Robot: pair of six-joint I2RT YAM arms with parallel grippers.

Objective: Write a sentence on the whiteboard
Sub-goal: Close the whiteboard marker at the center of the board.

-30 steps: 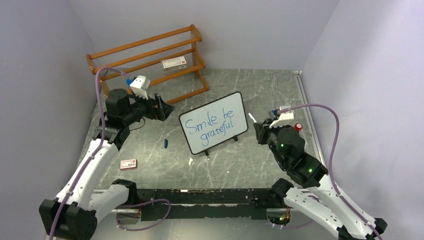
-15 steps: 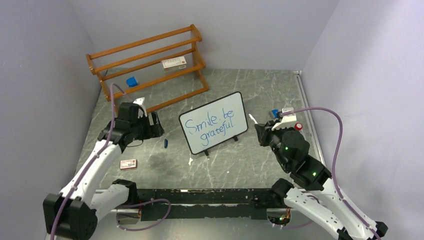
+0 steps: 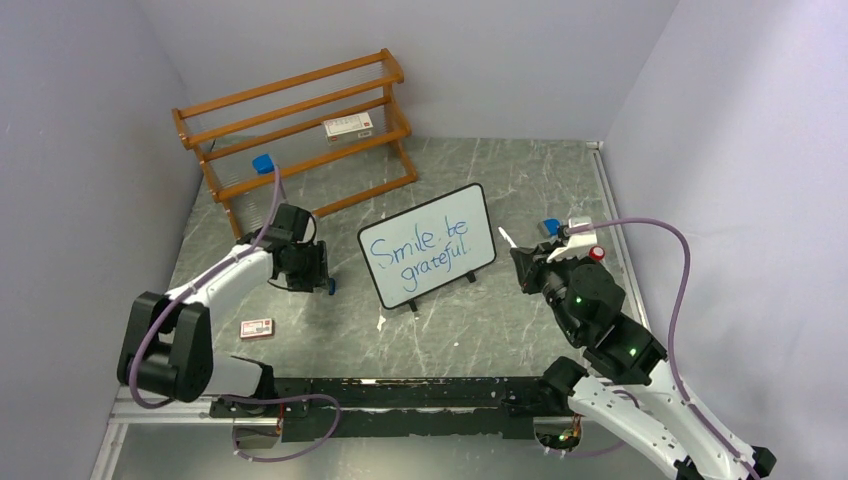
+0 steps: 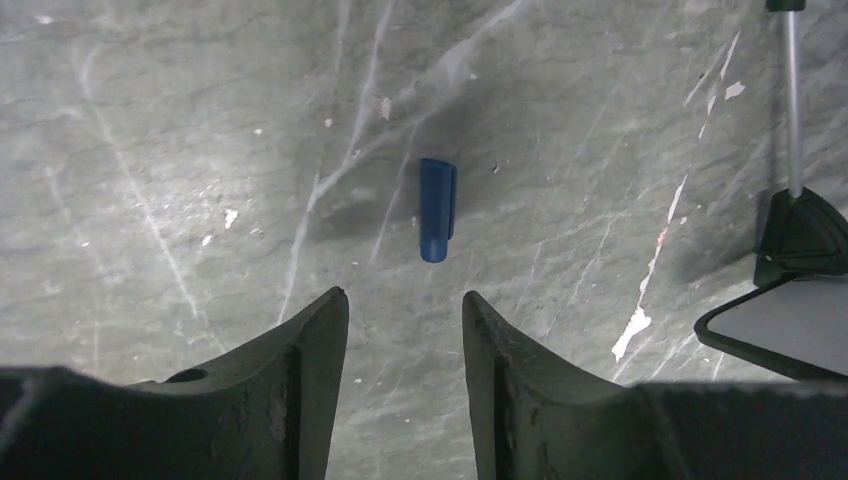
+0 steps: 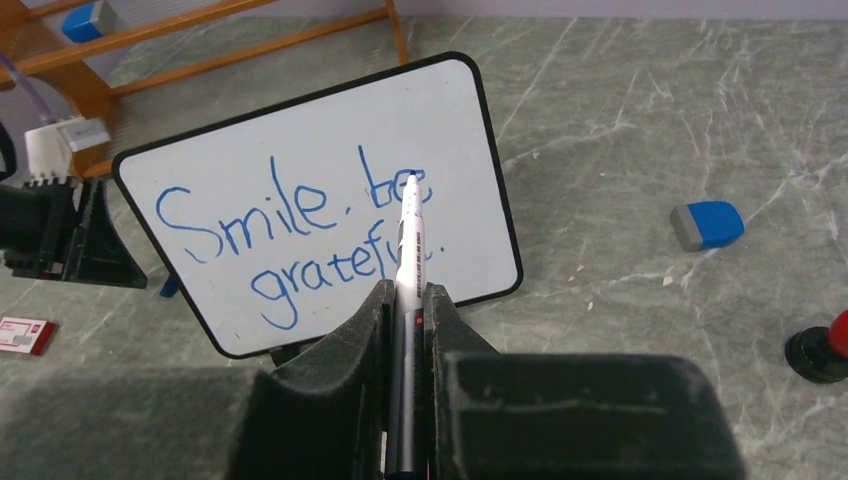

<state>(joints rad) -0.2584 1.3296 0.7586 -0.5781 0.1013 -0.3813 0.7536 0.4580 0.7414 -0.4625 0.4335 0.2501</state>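
The whiteboard (image 3: 400, 290) stands tilted mid-table on its black feet, and the sentence (image 3: 425, 250) "Smile be grateful" is on it in blue. In the right wrist view the whiteboard (image 5: 300, 130) and the sentence (image 5: 290, 220) are left of centre. My right gripper (image 5: 405, 292) is shut on a white marker (image 5: 410, 250), whose tip points at the board a little off its surface. Seen from above, the right gripper (image 3: 518, 258) sits just right of the board. My left gripper (image 4: 405, 295) is open low over the table. A blue marker cap (image 4: 437, 210) lies just past its fingertips.
A wooden rack (image 3: 300, 130) stands at the back left, holding a red-and-white box (image 3: 348, 126) and a blue block (image 3: 263, 163). Another small red-and-white box (image 3: 256, 327) lies near the left arm. A blue eraser (image 5: 706, 224) and a red-topped knob (image 5: 825, 350) sit right of the board.
My left arm has come down from beside the rack to the table by the blue cap, and its jaws have narrowed. The right arm has barely moved.
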